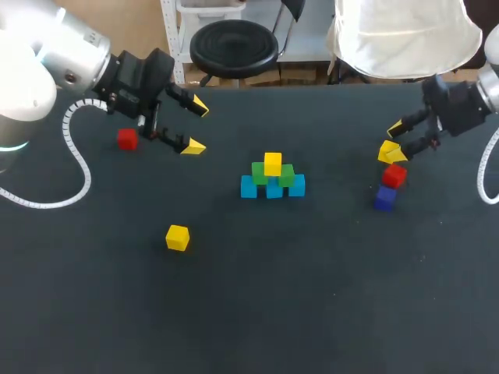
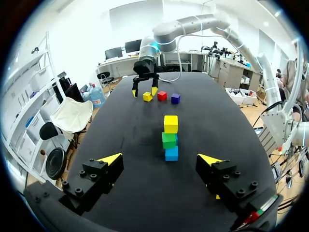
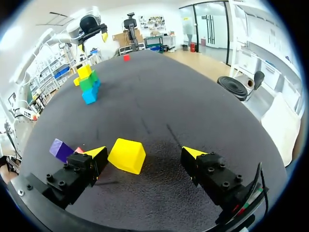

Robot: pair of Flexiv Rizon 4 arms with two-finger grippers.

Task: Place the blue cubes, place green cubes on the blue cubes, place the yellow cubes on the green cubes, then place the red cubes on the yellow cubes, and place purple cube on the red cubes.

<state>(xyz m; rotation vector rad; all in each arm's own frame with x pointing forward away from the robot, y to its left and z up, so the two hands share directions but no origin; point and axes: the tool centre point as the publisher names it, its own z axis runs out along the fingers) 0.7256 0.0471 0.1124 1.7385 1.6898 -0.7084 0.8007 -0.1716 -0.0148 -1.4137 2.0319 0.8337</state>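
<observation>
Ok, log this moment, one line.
stack: blue, green, one yellow | right gripper: open around yellow cube | left gripper: open, empty

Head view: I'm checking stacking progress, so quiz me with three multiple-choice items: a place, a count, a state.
1. The purple cube lies: A on a green cube; B beside the right red cube; C in a gripper.
2. Yellow cubes in view: A one; B two; C three.
3. The left gripper is: A open; B shut on a red cube; C shut on a yellow cube.
B: both sit near the right gripper. C: top yellow cube, loose yellow cube, right yellow cube. A: fingers apart, nothing between.
</observation>
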